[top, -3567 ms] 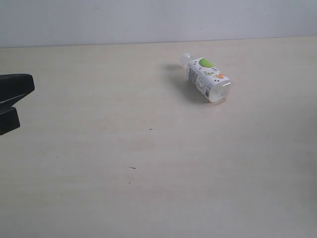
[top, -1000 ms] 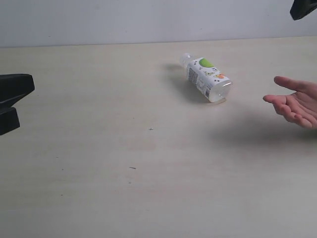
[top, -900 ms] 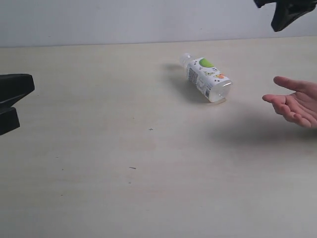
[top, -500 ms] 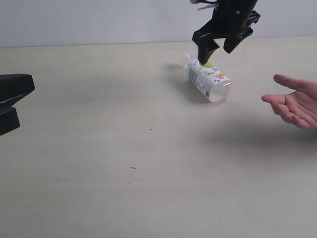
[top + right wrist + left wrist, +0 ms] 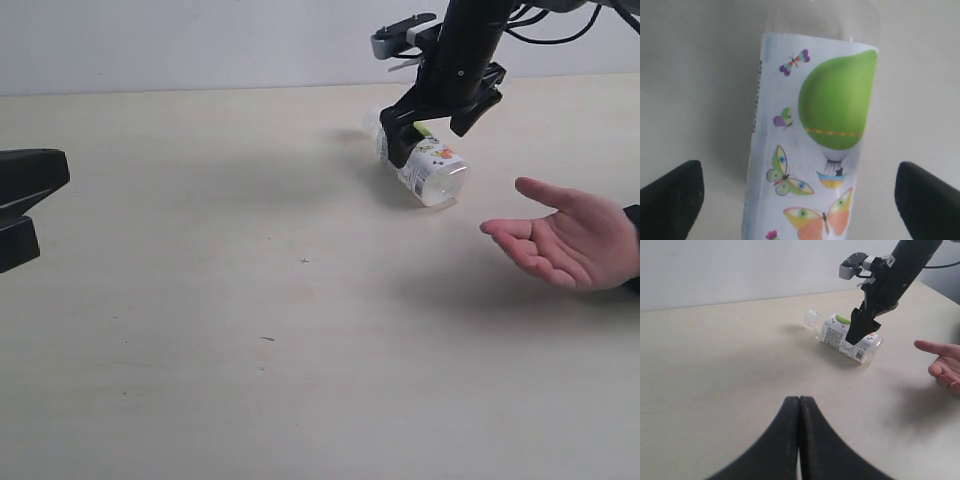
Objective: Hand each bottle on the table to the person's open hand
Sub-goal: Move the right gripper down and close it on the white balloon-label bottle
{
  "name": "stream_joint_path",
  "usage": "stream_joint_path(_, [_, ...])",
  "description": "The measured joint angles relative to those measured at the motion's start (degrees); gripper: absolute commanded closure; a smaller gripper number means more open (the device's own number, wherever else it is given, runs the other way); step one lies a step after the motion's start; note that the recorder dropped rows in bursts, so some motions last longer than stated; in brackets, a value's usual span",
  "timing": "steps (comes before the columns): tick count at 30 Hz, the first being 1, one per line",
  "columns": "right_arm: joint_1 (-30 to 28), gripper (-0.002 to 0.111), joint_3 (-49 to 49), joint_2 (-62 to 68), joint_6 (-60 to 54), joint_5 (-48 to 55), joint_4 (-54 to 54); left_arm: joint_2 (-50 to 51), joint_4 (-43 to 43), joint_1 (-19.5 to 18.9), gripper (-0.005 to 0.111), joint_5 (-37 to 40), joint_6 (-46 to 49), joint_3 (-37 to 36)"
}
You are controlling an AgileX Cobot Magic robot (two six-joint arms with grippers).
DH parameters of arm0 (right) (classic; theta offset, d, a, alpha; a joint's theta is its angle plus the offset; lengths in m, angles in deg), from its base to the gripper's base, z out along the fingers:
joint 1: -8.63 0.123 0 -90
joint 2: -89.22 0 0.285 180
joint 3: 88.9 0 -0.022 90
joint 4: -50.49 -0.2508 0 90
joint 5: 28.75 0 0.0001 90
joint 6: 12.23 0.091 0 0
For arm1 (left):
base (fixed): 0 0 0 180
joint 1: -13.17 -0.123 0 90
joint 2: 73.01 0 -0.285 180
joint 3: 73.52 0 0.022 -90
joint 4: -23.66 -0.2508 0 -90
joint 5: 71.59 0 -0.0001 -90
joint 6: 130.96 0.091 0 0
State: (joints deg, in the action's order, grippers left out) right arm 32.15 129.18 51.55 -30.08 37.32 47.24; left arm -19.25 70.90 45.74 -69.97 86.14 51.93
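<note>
The bottle (image 5: 437,172) lies on its side on the far right part of the table (image 5: 250,380), with its pale cap end toward the back wall and its clear base turned toward the front and right. Its label is white and shows a green balloon and some coloured butterflies, which are seen clearly in the right wrist view (image 5: 810,150). In the left wrist view the bottle (image 5: 832,332) casts a soft shadow on the tabletop beside it. Directly above the bottle is the right gripper (image 5: 428,140), which reaches down from the top of the exterior view. Its two black fingers are spread wide, one on each side of the bottle's body. In the right wrist view the right gripper (image 5: 800,200) has a visible strip of table between each finger and the label, so it grips nothing. To the right of the bottle and nearer to the front, the person's open hand (image 5: 560,240) is held above the table with the palm up, the fingers together and the thumb raised. It is empty, it is apart from the bottle, and there is a dark sleeve edge at the wrist. The same hand (image 5: 947,372) appears at the edge of the left wrist view. Far away on the left side, the left gripper (image 5: 799,405) has its fingers pressed together with nothing between them, well apart from the bottle.
</note>
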Motion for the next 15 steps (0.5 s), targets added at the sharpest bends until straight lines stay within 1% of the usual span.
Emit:
stream_joint_path(6, [0.0, 0.011, 0.0, 1.4, 0.0, -3.3, 0.0, 0.0, 0.0, 0.0, 0.107, 0.0, 0.0, 0.0])
stream_joint_path(15, [0.0, 0.012, 0.0, 1.8, 0.0, -3.9, 0.0, 0.0, 0.0, 0.0, 0.107, 0.0, 0.0, 0.0])
